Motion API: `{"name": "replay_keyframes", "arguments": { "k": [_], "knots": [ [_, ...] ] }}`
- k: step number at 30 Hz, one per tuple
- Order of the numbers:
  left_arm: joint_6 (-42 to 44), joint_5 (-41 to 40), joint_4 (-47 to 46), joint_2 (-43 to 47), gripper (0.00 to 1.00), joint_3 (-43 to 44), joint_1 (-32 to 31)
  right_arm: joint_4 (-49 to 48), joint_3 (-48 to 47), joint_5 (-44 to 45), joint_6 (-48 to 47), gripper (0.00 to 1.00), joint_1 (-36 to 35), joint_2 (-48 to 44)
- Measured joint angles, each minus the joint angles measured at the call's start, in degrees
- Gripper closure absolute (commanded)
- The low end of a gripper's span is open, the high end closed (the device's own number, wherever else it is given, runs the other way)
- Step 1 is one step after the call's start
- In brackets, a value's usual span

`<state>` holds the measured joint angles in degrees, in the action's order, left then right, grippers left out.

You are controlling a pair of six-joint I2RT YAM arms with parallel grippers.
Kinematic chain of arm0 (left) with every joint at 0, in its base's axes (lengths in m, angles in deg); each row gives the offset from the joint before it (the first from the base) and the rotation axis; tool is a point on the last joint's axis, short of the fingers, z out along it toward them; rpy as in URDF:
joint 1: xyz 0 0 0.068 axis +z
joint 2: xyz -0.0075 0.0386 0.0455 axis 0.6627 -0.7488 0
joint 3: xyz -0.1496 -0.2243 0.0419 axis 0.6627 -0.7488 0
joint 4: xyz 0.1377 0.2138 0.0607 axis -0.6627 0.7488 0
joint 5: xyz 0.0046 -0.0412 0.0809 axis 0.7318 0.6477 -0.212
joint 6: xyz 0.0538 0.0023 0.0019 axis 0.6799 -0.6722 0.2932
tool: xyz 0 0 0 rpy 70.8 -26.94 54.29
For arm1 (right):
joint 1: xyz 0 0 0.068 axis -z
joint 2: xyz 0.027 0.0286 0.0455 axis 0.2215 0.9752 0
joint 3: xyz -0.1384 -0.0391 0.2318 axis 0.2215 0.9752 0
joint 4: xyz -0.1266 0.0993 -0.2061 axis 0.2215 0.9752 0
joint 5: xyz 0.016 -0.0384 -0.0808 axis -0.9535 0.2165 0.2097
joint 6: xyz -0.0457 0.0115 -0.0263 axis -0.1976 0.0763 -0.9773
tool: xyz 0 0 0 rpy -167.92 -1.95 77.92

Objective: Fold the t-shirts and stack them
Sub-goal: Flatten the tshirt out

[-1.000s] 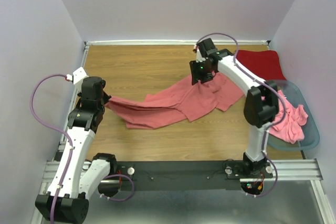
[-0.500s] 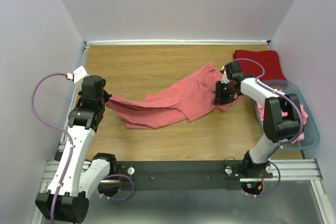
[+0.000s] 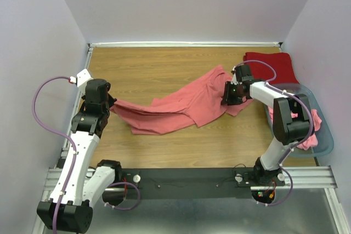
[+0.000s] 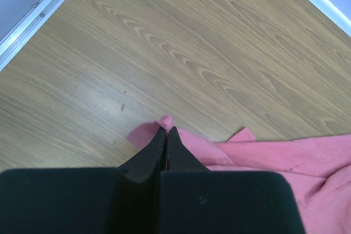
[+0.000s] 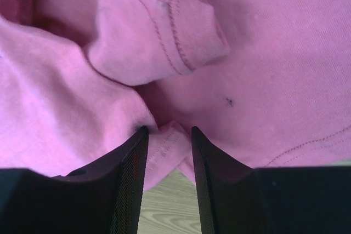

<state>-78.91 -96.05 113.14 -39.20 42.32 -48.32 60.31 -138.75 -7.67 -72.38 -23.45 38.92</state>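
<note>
A salmon-pink t-shirt (image 3: pixel 186 105) lies stretched and rumpled across the middle of the wooden table. My left gripper (image 3: pixel 112 104) is shut on its left end; in the left wrist view a pinch of pink cloth (image 4: pixel 164 121) shows at the tips of the left gripper (image 4: pixel 165 131). My right gripper (image 3: pixel 230 98) is low over the shirt's right end. In the right wrist view the right gripper (image 5: pixel 169 130) stands open, with a stitched hem corner (image 5: pixel 170 142) lying between the fingers. A deep red t-shirt (image 3: pixel 271 67) lies flat at the back right.
An oval grey-blue basket (image 3: pixel 324 138) at the right edge holds more salmon-pink t-shirts (image 3: pixel 304 127). A white rail (image 3: pixel 181 44) runs along the table's back and left edges, with purple walls beyond. Both arm bases sit on the black bar at the near edge.
My right arm has swung from the shirt's back middle to its right end and dropped low. The cloth it was over now lies flat. The left arm has not moved.
</note>
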Motion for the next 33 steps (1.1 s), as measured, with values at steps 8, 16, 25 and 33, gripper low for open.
{"name": "replay_keyframes", "arguments": {
  "k": [8, 16, 25, 33],
  "knots": [
    [0.0, 0.0, -0.04, 0.0, 1.0, 0.0, 0.0, -1.66, 3.02, 1.4, 1.14, 0.6, 0.02, -1.03],
    [0.0, 0.09, -0.72, 0.0, 1.0, 0.0, 0.0, -2.1, 3.63, 0.5, 1.73, 0.72, 0.02, -1.22],
    [0.0, 0.13, -0.76, 0.0, 1.0, 0.0, 0.0, -2.08, 3.63, -0.74, 2.82, 0.79, 0.02, -2.62],
    [-0.02, 0.15, -0.76, -0.04, 1.0, 0.0, 0.0, -2.27, 3.63, -0.74, 2.95, 0.79, 0.02, -2.51]
  ]
}}
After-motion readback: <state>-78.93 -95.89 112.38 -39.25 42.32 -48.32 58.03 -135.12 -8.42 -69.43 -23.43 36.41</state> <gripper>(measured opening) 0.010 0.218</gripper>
